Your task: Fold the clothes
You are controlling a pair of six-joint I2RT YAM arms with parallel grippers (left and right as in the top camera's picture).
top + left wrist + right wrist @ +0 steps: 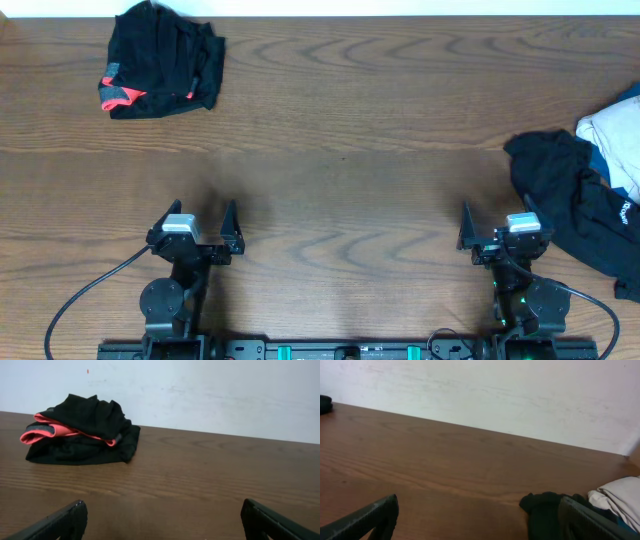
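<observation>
black garment (pixel 95 430) bunched, coral band showing | on table (pixel 200 475) | end effector (pixel 162 522) wide apart

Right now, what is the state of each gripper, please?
Left gripper: open, holding nothing.
Right gripper: open, holding nothing.

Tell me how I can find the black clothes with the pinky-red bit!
Start at the wooden table and look to its back left corner. A small black bundle sits there all alone. Unlike the pile of clothes at the right edge, which mixes black, white and blue, this one shows a coral-red band poking out at its side.
</observation>
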